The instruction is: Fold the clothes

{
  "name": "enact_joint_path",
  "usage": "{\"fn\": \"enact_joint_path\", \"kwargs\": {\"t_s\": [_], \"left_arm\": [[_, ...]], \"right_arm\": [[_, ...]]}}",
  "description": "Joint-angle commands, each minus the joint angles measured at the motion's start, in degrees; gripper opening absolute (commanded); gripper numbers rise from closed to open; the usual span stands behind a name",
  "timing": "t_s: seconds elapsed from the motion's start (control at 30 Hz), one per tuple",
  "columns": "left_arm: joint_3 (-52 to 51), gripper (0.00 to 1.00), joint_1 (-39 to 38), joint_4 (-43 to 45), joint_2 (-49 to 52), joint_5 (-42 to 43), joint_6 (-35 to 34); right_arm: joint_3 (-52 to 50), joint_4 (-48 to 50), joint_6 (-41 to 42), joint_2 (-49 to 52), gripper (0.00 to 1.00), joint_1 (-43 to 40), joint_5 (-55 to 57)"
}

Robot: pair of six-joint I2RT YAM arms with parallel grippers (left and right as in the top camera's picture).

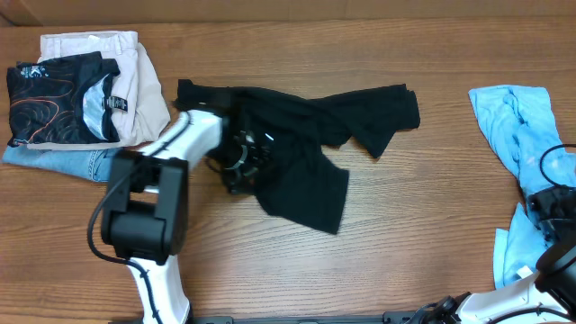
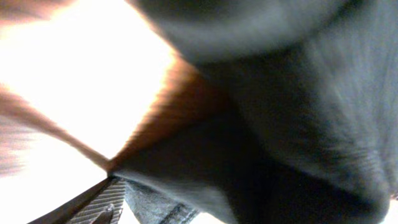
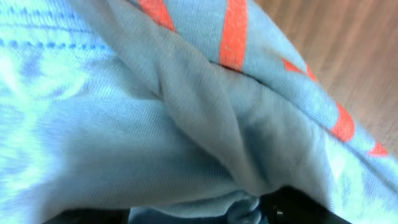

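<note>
The left pincer [image 1: 239,165] is obscured within the black garment [image 1: 301,184], itself blurred in the wrist view; the blue garment [image 1: 509,121] is partly covered by the right arm [image 1: 560,236]

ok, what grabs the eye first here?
A crumpled black garment sprawls across the middle of the overhead view, with the left arm reaching into its left side. A neat folded stack sits at the far left. A rumpled light blue garment lies along the right edge by the right arm.
</note>
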Motion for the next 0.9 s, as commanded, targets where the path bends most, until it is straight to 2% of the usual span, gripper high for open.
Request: {"fn": "enact_joint_path", "kwargs": {"t_s": [0.0, 0.27, 0.4, 0.47, 0.6, 0.73, 0.87], "left_arm": [[-1.40, 0.79, 7.61, 0.35, 2.56, -8.98, 5.92], [-1.25, 0.81, 16.81, 1.29, -5.46, -11.23, 7.85], [-1.25, 0.86, 18.38, -0.70, -12.15, -11.21, 9.16], [-1.27, 0.93, 16.72, -5.55, -16.37, -11.85, 9.97], [-1.79, 0.99, 13.27, -11.69, -18.64, -15.82, 8.76], [-5.95, 0.93, 9.64, -13.22, -18.64, -19.32, 6.01], [-13.16, 0.88, 7.43, -9.49, -18.64, -21.73, 2.27]], "right_arm": [[6.23, -1.44, 0.15, 0.07, 0.75, 0.52, -7.23], [17.94, -10.21, -2.82, -0.07, 0.80, 6.67, -15.52], [22.18, -15.39, -4.61, -0.33, 0.81, 10.54, -17.70], [22.95, -18.16, -5.64, -1.42, 0.81, 13.57, -17.68], [22.95, -20.48, -6.03, -3.34, 0.81, 17.25, -17.64], [22.95, -22.56, -6.93, -5.68, 0.81, 21.18, -16.50], [22.93, -23.19, -6.91, -6.67, 0.81, 23.56, -15.28]]}}
